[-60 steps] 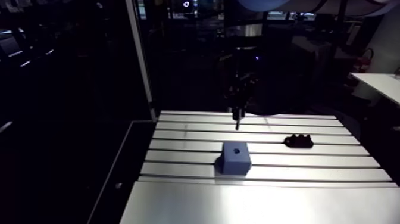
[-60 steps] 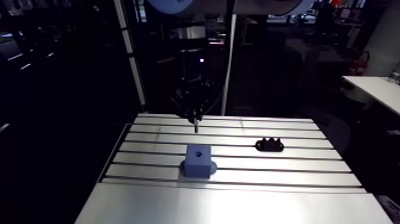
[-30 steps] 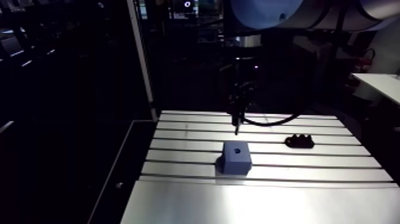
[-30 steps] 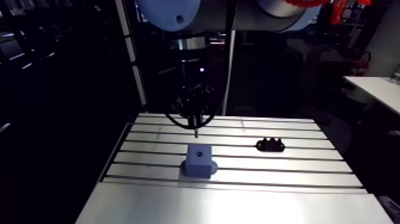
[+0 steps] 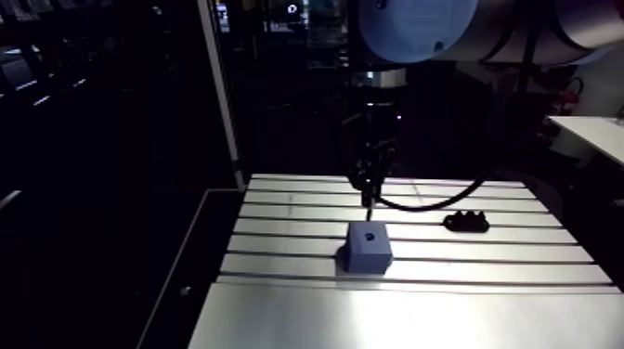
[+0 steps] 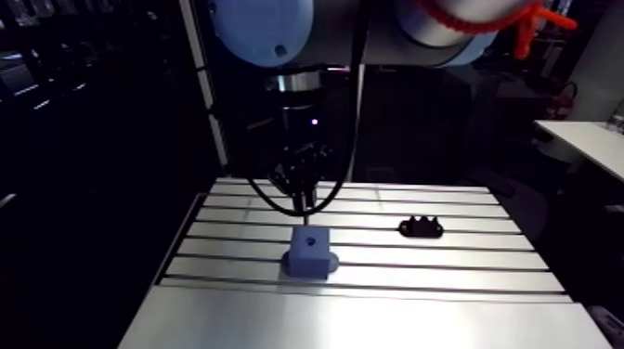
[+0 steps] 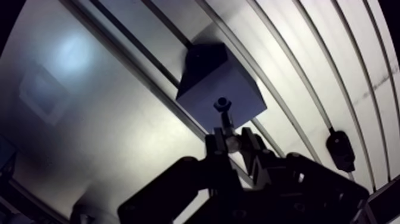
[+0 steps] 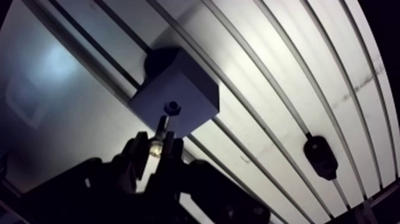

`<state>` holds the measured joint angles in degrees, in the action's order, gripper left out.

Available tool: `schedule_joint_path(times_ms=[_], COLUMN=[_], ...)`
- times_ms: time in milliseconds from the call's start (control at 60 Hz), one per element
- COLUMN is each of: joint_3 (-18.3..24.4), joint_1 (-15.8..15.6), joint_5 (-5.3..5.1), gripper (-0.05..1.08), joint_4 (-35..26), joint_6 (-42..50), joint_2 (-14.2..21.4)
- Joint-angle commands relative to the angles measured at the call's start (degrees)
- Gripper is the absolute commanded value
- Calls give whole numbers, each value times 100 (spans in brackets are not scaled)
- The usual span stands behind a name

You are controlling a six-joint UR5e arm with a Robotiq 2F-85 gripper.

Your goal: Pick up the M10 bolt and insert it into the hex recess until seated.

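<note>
Metal bolt [image 8: 162, 126] tight in gripper [image 8: 154, 143] — over block [image 8: 178, 86]

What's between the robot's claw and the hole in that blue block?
Only the bolt the gripper is shut on, its tip pointing at the hex recess in the blue block; the wrist view shows it.

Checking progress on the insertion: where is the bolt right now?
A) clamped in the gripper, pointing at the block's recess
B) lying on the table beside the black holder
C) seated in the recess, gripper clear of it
A: in the wrist view the gripper is shut on the bolt, whose tip points at the recess in the blue block.
</note>
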<state>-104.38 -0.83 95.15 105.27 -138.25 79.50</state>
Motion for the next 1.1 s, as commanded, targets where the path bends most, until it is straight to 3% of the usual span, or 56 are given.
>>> schedule_joint_path(times_ms=[17,1100], joint_3=[-128,-323], joint_1=[3,66], joint_5=[8,-2], gripper=[92,91], joint_4=[209,420], joint_6=[-23,-58], joint_2=[-25,-62])
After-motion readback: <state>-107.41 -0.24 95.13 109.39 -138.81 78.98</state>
